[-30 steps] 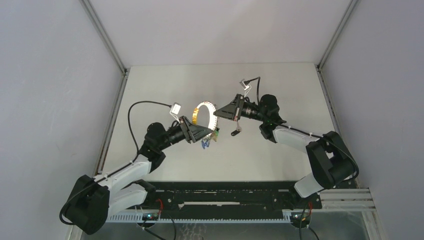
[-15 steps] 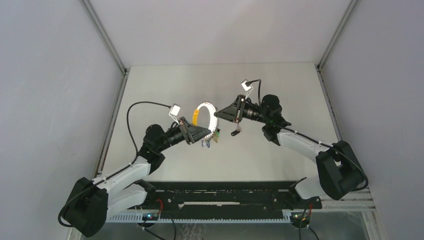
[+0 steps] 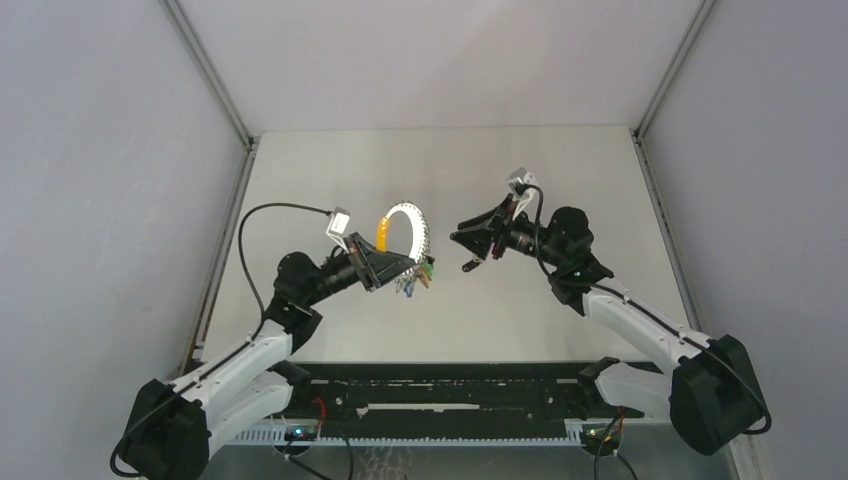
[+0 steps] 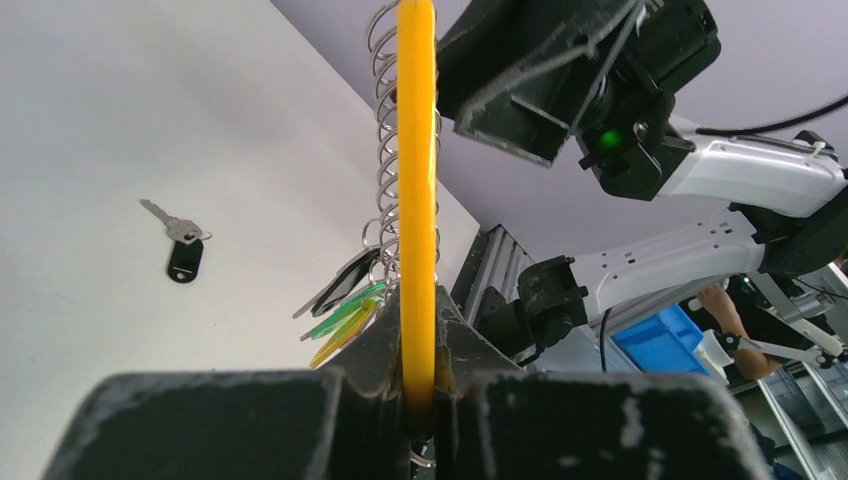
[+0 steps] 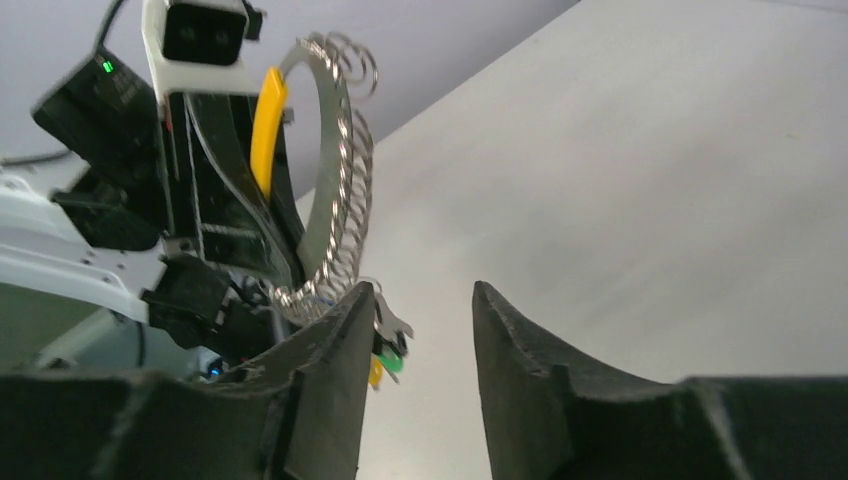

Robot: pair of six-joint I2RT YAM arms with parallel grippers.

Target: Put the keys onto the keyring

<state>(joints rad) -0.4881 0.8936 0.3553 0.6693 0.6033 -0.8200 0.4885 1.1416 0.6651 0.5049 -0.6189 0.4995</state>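
The left fingers (image 3: 398, 266) are clenched on the keyring (image 3: 408, 222). They pinch its yellow band (image 4: 417, 200), and the ring stands up above the counter (image 3: 520, 170). From the left wrist, the top of the ring is cut off at the edge. The bottom of the band is hidden between the two fingers. A bunch of green and blue tags (image 3: 415, 281) hangs from the ring, just beside the left fingers. From above they are too small to tell apart.

The right fingers (image 3: 468, 238) are spread apart and hold nothing. Bare counter shows through the gap between them. They sit near the ring but do not touch it. From the right wrist, most of the tags are hidden behind one finger, and only a bit of green and yellow peeks out.

The key (image 4: 180, 250) lies flat on the counter, away from the ring. From above it lies just below the right fingers, and its silver blade is hard to make out. The right wrist view does not show it.
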